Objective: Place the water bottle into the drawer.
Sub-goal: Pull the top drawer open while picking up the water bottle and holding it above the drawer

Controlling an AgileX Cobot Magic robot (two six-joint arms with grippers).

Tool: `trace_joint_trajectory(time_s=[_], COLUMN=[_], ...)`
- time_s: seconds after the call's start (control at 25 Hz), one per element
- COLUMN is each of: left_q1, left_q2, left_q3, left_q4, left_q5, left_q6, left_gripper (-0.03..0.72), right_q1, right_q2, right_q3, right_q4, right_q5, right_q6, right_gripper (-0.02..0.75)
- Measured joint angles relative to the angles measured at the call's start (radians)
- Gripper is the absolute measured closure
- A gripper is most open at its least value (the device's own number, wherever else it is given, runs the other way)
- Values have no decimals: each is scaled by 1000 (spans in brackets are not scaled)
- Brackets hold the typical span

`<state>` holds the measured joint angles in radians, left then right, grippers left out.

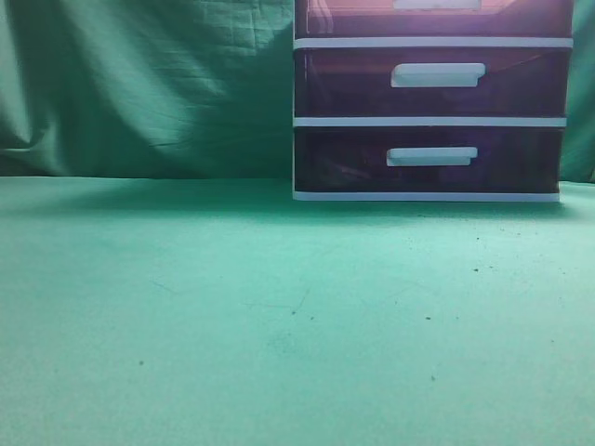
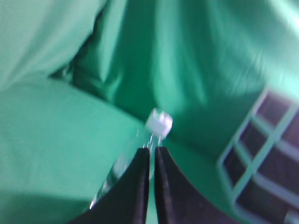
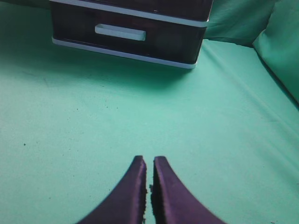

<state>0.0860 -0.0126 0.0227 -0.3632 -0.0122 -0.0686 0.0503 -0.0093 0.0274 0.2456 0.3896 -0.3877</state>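
Note:
The water bottle (image 2: 159, 122) is clear with a white cap. In the blurred left wrist view it juts up past the tips of my left gripper (image 2: 152, 150). The left gripper's jaws are nearly together on the bottle and hold it in the air, left of the drawer unit (image 2: 273, 154). The drawer (image 1: 353, 19) is the top one in the exterior view, dark purple-brown, and is cut by the frame's top edge. My right gripper (image 3: 149, 161) is shut and empty above the green table. Neither gripper nor the bottle shows in the exterior view.
The white-framed unit stands at the back right with a middle drawer (image 1: 437, 74) and a lowest drawer (image 1: 432, 156) (image 3: 120, 31). A green cloth backdrop (image 1: 149, 84) hangs behind. A green cloth covers the table (image 1: 279, 316).

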Motion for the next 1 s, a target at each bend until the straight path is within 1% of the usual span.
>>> trace_joint_trajectory(time_s=[0.08, 0.16, 0.2, 0.28, 0.36, 0.44, 0.52, 0.68, 0.8, 0.88, 0.92, 1.0], left_q1=[0, 0, 0, 0, -12, -36, -60, -101, -106, -106, -106, -106], left_q2=[0, 0, 0, 0, 17, 89, 184, 390, 516, 605, 642, 724], left_q3=[0, 0, 0, -25, -113, -193, -253, -290, -290, -291, -294, -314], left_q4=[-73, -86, -72, 26, 177, 245, 270, 284, 289, 301, 308, 324], left_q5=[-102, -171, -194, -159, -28, 45, 85, 111, 76, 5, -30, -67], left_q6=[-7, -7, -7, -14, -40, -47, -53, -58, -58, -58, -59, -59], left_gripper=[688, 688, 688, 688, 688, 688, 688, 688, 688, 688, 639, 491], right_q1=[0, 0, 0, 0, 0, 0, 0, 0, 0, 0, 0, 0], right_q2=[0, 0, 0, 0, 0, 0, 0, 0, 0, 0, 0, 0], right_q3=[0, 0, 0, 0, 0, 0, 0, 0, 0, 0, 0, 0], right_q4=[0, 0, 0, 0, 0, 0, 0, 0, 0, 0, 0, 0], right_q5=[0, 0, 0, 0, 0, 0, 0, 0, 0, 0, 0, 0], right_q6=[0, 0, 0, 0, 0, 0, 0, 0, 0, 0, 0, 0], right_gripper=[687, 687, 687, 687, 687, 687, 687, 687, 687, 687, 687, 687])
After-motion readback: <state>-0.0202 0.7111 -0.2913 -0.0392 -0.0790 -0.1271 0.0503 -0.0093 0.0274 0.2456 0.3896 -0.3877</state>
